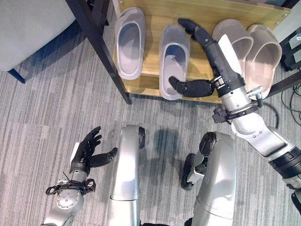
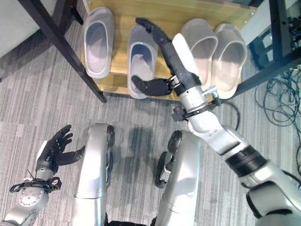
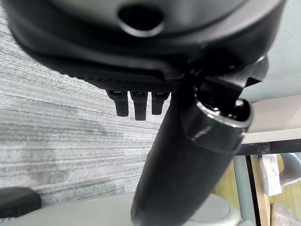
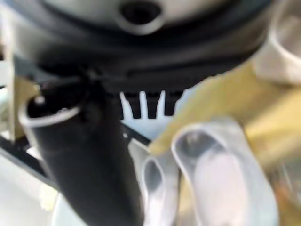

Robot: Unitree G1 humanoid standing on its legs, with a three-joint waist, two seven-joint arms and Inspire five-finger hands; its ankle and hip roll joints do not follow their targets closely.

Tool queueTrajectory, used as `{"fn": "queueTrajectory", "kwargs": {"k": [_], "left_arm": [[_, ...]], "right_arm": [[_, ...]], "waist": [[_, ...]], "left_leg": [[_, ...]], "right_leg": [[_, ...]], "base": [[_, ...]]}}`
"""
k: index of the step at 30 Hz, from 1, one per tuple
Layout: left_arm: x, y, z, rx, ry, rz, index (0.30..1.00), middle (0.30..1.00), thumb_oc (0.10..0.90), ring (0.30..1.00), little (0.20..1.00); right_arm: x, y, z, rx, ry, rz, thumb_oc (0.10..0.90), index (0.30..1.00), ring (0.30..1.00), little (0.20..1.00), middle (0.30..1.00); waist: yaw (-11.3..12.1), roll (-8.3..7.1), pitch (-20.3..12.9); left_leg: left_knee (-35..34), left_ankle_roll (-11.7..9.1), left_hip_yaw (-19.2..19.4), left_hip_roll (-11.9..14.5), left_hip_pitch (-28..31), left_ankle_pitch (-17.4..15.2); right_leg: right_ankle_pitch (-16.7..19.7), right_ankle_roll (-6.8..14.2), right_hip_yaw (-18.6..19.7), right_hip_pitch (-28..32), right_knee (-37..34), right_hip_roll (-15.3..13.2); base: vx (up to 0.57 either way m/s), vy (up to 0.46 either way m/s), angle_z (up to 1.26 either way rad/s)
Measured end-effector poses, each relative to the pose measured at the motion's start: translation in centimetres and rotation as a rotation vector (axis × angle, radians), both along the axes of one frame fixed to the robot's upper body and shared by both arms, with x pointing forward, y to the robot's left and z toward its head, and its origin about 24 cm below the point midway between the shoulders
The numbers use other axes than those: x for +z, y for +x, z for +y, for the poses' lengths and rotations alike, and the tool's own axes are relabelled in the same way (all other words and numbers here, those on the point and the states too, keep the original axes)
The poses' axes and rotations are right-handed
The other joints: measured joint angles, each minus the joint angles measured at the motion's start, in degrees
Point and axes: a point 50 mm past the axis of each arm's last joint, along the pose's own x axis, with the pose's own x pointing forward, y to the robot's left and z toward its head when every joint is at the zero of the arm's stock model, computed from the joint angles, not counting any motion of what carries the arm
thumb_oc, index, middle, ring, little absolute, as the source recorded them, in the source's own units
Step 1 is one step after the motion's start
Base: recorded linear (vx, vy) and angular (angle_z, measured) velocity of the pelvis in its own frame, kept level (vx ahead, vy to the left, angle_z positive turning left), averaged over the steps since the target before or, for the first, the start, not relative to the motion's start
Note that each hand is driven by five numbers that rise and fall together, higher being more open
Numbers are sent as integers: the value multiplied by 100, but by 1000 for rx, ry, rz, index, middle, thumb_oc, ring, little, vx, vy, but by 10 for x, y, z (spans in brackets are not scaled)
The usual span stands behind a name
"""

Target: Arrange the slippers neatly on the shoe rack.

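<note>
Landmark: you are looking down on the low wooden shoe rack shelf (image 1: 197, 14) with its black metal frame; everything below is placed against it.

Slippers: four lie on the shelf in a row, toes pointing away from you. The two pale grey rubber slippers (image 1: 130, 42) sit toward the shelf's left end, and the second of them (image 1: 173, 60) hangs its heel over the front edge. The two beige rubber slippers (image 1: 263, 54) lie touching at the shelf's right end.

Right hand: your right hand (image 1: 207, 44) reaches over the shelf with fingers stretched straight between the second grey slipper and the beige pair. The thumb rests at that grey slipper's heel. It grips nothing.

Left hand: your left hand (image 1: 87, 148) hangs over the grey carpet (image 1: 42, 117), well in front of the shelf, fingers loosely spread and empty.

Step in hand: this looks like the final straightening, with all four already on the shelf.

Next move: judge whether to nudge the overhanging grey heel further onto the shelf, pushing gently so it stays parallel to its mate.

Views: the head views show the whole row. The right wrist view shows the grey pair from close by, past straight fingers.
</note>
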Motion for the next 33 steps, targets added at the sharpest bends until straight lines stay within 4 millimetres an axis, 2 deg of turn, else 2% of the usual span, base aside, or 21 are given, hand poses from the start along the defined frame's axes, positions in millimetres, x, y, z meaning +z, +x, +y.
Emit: {"fn": "queueTrajectory", "kwargs": {"k": [6, 10, 18, 24, 26, 27, 29, 33], "left_arm": [[1, 0, -3, -27, -4, -2, 900, 900, 800, 900, 900], [-1, -5, 0, -15, 1, 13, 900, 900, 800, 900, 900], [-3, -8, 1, 13, -13, 11, 900, 900, 800, 900, 900], [-1, -6, 2, 30, -12, 1, 900, 900, 800, 900, 900], [-2, -6, 1, 33, -16, 0, 900, 900, 800, 900, 900], [-1, -6, 0, 30, -18, -4, 900, 900, 800, 900, 900], [0, -4, -1, 26, -20, -11, 900, 900, 800, 900, 900], [2, -2, -1, 34, -20, -19, 900, 900, 800, 900, 900]], "right_arm": [[-5, -20, -8, 107, -186, 117, 800, 900, 900, 900, 900], [-5, -19, -8, 74, -83, 59, 800, 900, 900, 900, 900], [2, -19, -16, -67, -145, -131, 800, 900, 900, 900, 900], [-8, -1, -19, -197, -160, -159, 800, 900, 900, 900, 900], [-12, 6, -19, -234, -177, -147, 800, 900, 900, 900, 900], [-15, 8, -17, -243, -174, -142, 800, 900, 900, 900, 900], [-19, 14, -12, -251, -169, -129, 800, 900, 900, 900, 900], [-29, 29, 4, -267, -135, -92, 800, 900, 900, 900, 900]], "waist": [[-53, 5, 2], [-136, 10, 1], [-156, 14, 2], [-135, 18, -1], [-106, 38, -2], [-67, 41, -2], [-71, 47, 0], [-15, 75, 0]], "left_leg": [[-12, -28, -28, 22, -30, -20], [-25, -30, -25, 85, -13, -30], [-54, -59, -14, 97, -20, -47], [-57, -85, -31, 115, -4, -42], [-43, -78, -27, 115, 8, -148], [-43, -61, -25, 118, 25, -115], [-38, -16, 3, 117, 48, -142], [-60, -42, 51, 117, 84, -132]], "right_leg": [[8, 3, -31, -39, -37, 19], [64, -9, -59, -45, -75, 65], [89, -24, -66, -101, -82, 69], [131, -37, -70, -106, -98, 104], [108, -5, -64, -120, -107, 109], [153, -55, -78, -119, -120, 104], [129, -28, -42, -113, -97, 100], [128, -30, -2, -113, -96, 104]], "base": [[-27, 43, -4], [-25, 16, -5], [-11, 1, -1], [-3, 2, -2], [-19, 1, -9], [-10, 3, -7], [-1, 2, -2], [0, 0, 0]]}}
